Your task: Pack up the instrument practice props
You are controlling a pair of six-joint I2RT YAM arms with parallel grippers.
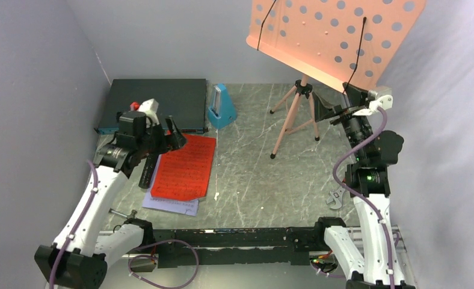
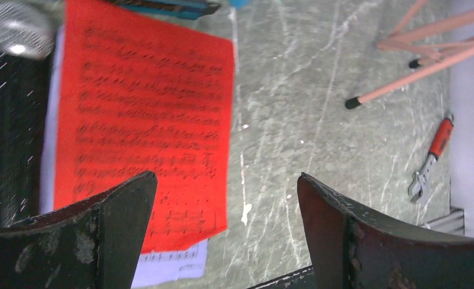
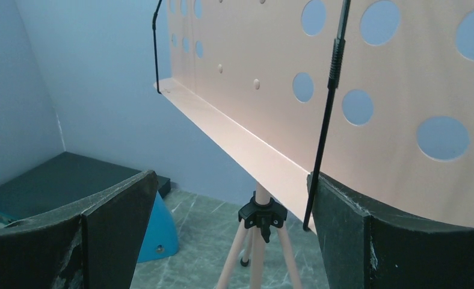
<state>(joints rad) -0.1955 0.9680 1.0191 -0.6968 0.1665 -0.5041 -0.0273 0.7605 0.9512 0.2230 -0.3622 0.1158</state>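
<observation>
While the music stand [image 1: 334, 36] stands upright on its three legs at the back of the table [image 1: 252, 180], right of centre, its board is bare. The red sheet [image 2: 144, 114] lies flat on the tabletop over the lavender sheet [image 2: 171, 268], probably stacked so they can be lifted as one. The left gripper [image 2: 225, 192] hovers well above them, jaws spread wide with nothing between them. The red sheet's near right corner sits below the gap, and the microphone [image 2: 18, 33] lies on its side just beside the sheets' left edge. The right gripper [image 3: 231, 186], likewise wide open and empty, points at the stand's board from close by, its fingers about level with the lower shelf, which looks like a reach for the stand. The blue metronome [image 1: 221, 108] stands well apart from both grippers, just beside the black box [image 1: 156, 96] at the back.
</observation>
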